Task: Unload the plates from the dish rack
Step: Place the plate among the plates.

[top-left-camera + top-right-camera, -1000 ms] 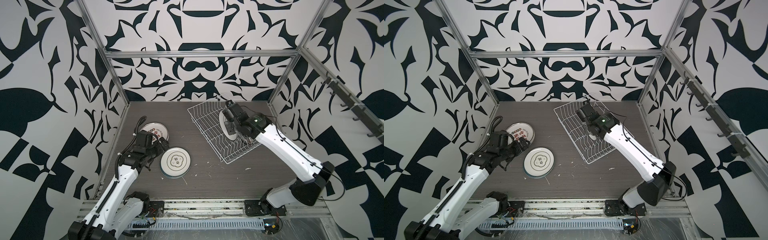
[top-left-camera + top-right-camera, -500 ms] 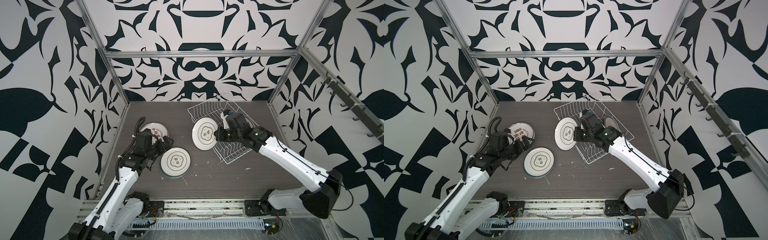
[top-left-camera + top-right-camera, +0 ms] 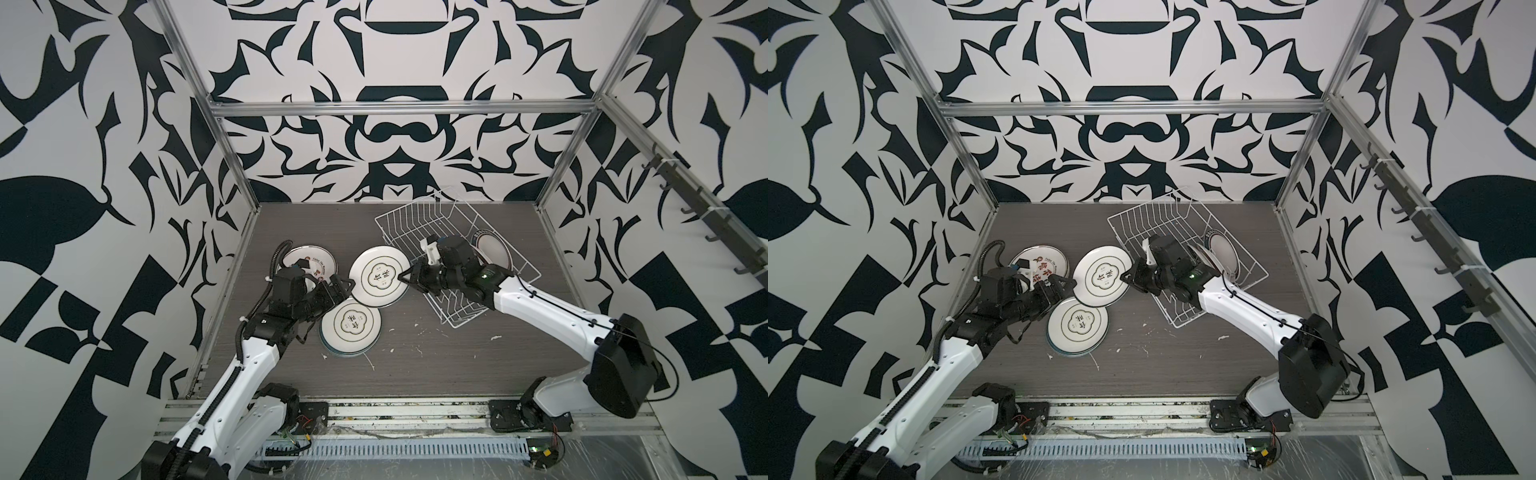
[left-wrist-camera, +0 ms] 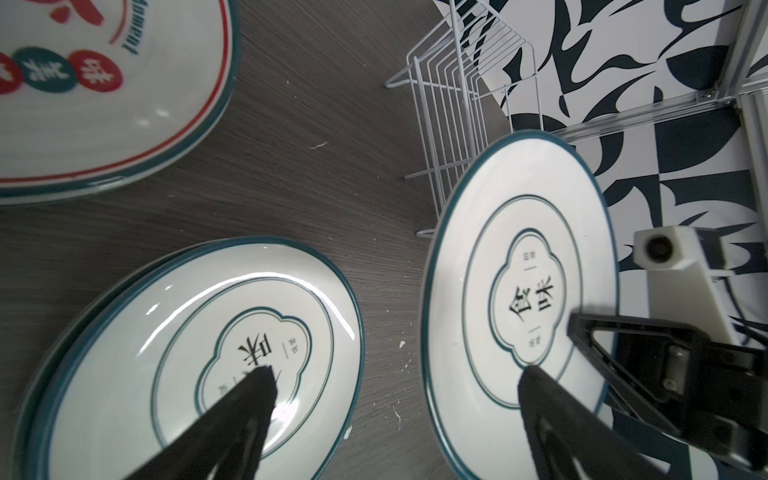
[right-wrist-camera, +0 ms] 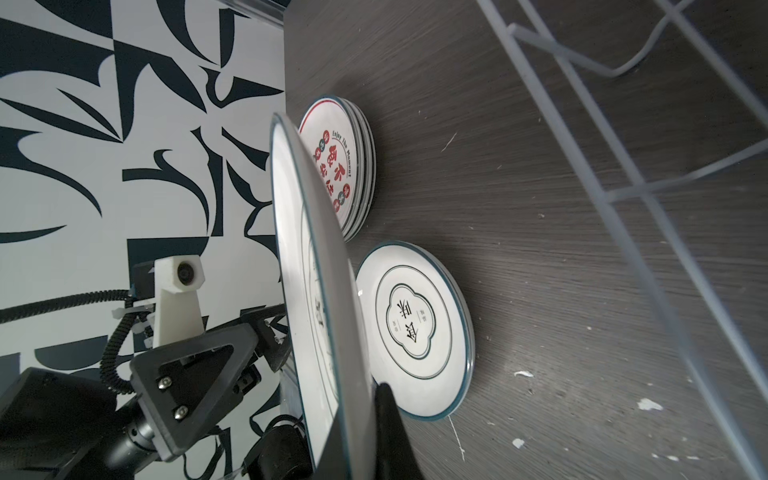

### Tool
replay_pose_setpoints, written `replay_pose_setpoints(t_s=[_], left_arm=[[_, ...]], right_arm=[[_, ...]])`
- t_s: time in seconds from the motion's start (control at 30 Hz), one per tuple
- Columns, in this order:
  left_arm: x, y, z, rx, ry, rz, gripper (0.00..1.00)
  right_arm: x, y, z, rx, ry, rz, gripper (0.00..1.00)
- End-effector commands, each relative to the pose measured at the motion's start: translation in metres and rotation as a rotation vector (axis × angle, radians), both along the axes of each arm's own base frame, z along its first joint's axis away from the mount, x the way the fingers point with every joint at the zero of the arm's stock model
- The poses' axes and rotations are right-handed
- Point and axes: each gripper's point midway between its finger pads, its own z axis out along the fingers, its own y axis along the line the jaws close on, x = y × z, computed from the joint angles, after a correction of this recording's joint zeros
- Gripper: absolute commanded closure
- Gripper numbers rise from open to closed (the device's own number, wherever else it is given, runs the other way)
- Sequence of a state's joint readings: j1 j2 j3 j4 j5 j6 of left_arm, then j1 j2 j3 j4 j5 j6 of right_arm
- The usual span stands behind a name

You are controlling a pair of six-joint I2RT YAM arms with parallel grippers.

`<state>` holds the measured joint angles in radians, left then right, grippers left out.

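Observation:
My right gripper [image 3: 402, 276] is shut on the rim of a white plate [image 3: 376, 266] with a dark green rim and black characters. It holds the plate tilted in the air, left of the white wire dish rack [image 3: 415, 220]. My left gripper [image 3: 347, 287] is open, and its jaws are near the plate's opposite rim [image 4: 430, 332] but not yet around it. In the right wrist view the held plate [image 5: 316, 270] is edge-on. Another plate [image 3: 494, 249] still stands in the rack. A stack of matching plates [image 3: 351, 328] lies flat below the held one.
A second stack with red characters [image 3: 311, 264] lies at the left, behind my left arm. White crumbs [image 3: 494, 337] dot the dark tabletop. Aluminium frame posts and patterned walls close in the table on three sides.
My right arm lifted the plate out of the rack and carried it left to my left gripper. The left gripper moved slightly up to the plate's rim and narrowed a little.

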<state>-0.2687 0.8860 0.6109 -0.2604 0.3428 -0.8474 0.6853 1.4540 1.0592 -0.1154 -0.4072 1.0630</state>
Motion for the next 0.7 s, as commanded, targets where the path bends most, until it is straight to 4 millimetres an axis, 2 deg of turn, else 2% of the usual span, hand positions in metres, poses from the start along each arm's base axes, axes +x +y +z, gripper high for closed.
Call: replay_pose_setpoints(t_s=[0.0,0.03,0.07,0.2,0.33,0.47,0.67], left_arm=[[0.003,-0.008,0.004,-0.046,-0.023,-0.030,0.13],[0.003,-0.009,0.003,-0.046,-0.019,-0.030,0.14],[0.004,-0.010,0.003,-0.051,-0.017,-0.035,0.21],[0.005,-0.013,0.006,-0.068,-0.022,-0.045,0.32],[0.004,-0.013,0.005,-0.067,-0.011,-0.044,0.50],[0.003,-0.012,0.005,-0.070,-0.009,-0.043,0.66],[-0.002,-0.011,0.003,-0.058,0.006,-0.045,0.82]], right_arm=[[0.001,0.023,0.043,0.193,-0.047,0.033,1.00],[0.000,0.026,0.042,0.214,-0.037,0.040,1.00],[-0.001,0.029,0.041,0.241,-0.024,0.043,1.00],[-0.002,0.042,0.038,0.297,0.008,0.068,1.00],[-0.005,0.051,0.034,0.305,0.020,0.088,1.00],[-0.006,0.055,0.029,0.298,0.025,0.097,1.00],[-0.007,0.058,0.024,0.279,0.023,0.109,1.00]])
